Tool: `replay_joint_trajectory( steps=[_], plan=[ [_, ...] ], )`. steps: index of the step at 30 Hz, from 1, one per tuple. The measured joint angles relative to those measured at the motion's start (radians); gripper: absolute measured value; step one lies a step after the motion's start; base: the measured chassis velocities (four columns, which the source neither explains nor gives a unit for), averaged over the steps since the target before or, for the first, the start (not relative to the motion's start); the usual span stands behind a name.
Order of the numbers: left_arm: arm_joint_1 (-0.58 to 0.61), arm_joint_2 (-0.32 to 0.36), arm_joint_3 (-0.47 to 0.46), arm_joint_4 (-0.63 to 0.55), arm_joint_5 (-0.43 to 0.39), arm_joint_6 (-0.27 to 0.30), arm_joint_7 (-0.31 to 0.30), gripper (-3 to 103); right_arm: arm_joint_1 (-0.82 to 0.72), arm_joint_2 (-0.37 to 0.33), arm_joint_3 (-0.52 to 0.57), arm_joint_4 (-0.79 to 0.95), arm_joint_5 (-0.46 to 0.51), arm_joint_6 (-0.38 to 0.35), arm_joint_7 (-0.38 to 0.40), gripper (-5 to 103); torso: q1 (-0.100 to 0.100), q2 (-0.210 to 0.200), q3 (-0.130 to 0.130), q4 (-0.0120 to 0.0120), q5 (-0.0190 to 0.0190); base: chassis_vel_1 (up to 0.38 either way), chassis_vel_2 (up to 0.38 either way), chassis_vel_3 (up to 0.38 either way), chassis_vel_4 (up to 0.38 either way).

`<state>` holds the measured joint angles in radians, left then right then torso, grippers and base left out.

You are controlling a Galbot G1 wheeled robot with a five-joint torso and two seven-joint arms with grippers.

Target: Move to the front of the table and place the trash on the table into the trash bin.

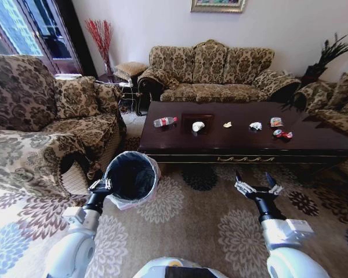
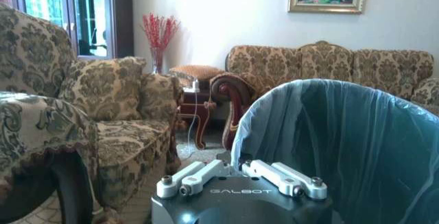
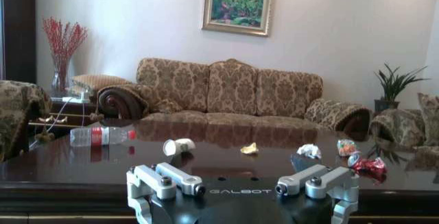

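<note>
Carpet with a floral pattern lies under both arms, short of the bench's near edge. Furthest left, the left end effector is closed on the rim of the trash bin, a black round bin lined with a whitish bag folded over its rim; the bin sits on the carpet just off the bench's near-left corner. From the left wrist camera, the bag-lined wall of the bin rises right in front of the left end effector.

On the bench, a glossy dark wood top with gold trim on its apron, the trash runs in a loose row across the middle. Toward the left edge lies a clear bottle with a red cap, on its side. Next comes a white paper cup on its side, then a small yellowish scrap, then a white crumple. Nearer the right edge sit a clear snack wrapper and, just toward the near edge from it, a crushed red can.

Right of the bin, the right end effector hangs open and empty above the carpet, short of the bench's near edge and well apart from the trash. Its wrist camera looks level over the near edge at the bottle and the crushed red can.
</note>
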<state>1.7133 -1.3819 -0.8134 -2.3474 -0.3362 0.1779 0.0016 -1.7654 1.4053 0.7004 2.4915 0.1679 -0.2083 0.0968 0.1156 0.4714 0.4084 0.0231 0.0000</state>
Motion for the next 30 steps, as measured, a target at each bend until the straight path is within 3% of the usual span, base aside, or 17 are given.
replay_joint_trajectory(
  steps=[30],
  plan=[
    [0.016, -0.005, -0.005, -0.012, 0.003, 0.006, 0.016, 3, -0.001, 0.010, 0.005, -0.007, -0.011, 0.004, 0.007, 100, 0.046, 0.118, 0.072, 0.0000, 0.0000, 0.000, 0.000, 0.000, 0.000]
  ],
)
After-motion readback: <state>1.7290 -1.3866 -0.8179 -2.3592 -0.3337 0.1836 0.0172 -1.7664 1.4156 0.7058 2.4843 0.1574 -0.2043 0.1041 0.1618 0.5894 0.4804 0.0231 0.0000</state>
